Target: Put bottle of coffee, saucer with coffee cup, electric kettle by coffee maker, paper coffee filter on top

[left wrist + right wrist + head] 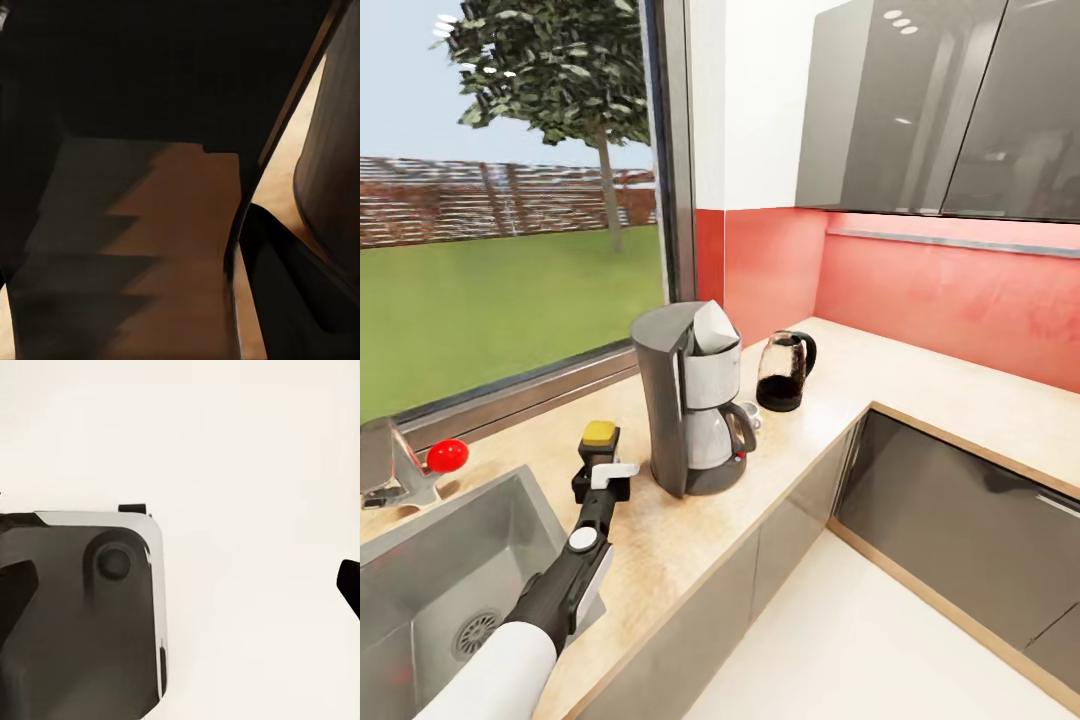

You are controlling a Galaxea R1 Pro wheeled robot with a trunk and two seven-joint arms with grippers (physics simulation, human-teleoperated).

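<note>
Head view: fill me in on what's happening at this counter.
The left gripper is at the bottle of coffee, setting it on the kitchen countertop between the sink and the coffee maker; whether the jaws grip it can't be told. The paper coffee filter sits on top of the coffee maker. The electric kettle stands on its other side, and something small and white shows between them.
</note>
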